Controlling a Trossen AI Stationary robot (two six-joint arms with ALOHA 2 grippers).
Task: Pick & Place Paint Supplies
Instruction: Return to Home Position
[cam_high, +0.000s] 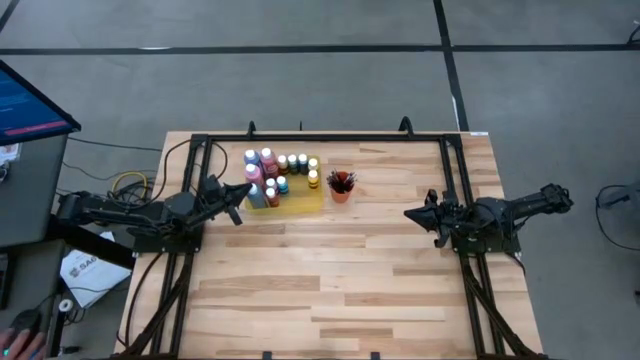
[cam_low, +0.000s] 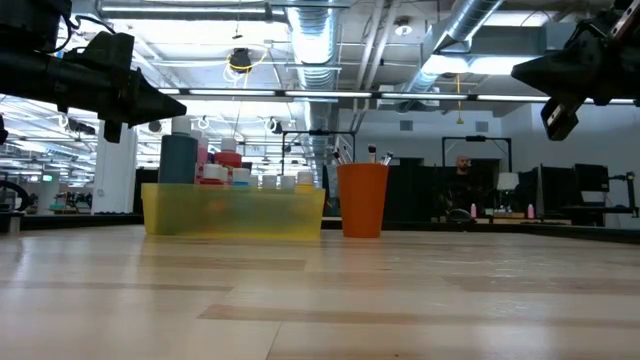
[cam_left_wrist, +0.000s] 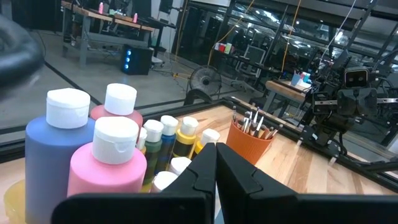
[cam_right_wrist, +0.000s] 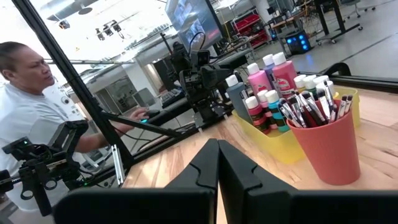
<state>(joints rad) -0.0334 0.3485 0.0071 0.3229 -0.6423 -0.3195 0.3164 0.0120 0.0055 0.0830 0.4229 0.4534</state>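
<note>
Planks of the table (cam_low: 320, 300) fill the near ground in the low view, with none of the task's things on them. A little farther back, both arms hang above the boards. The left hand (cam_high: 238, 198) has its fingers pressed together on nothing and sits just beside the yellow tray (cam_high: 303, 203), its tips close to a tall blue bottle (cam_left_wrist: 53, 162) and a pink bottle (cam_left_wrist: 109, 171). The right hand (cam_high: 412, 213), likewise closed and empty, is well apart from the tray, on the other side of the cup.

Toward the table's back edge, the paint bottles (cam_high: 275, 170) stand upright, packed in the tray. Just beside it the orange cup (cam_high: 341, 193) holds the brushes (cam_right_wrist: 311, 109), bristles up and loosely fanned. The sorting looks done; what is left appears to be drawing the arms back.

The risk lies with the left arm. It is so near the tall bottles that a retreat which swings sideways or dips could clip a cap and topple a bottle into its neighbours. The cup looks light and top-heavy, so a shove to the tray might tip it. The right arm seems to have free room. Farthest off, a person (cam_right_wrist: 31, 106) is beyond the table's left side.
</note>
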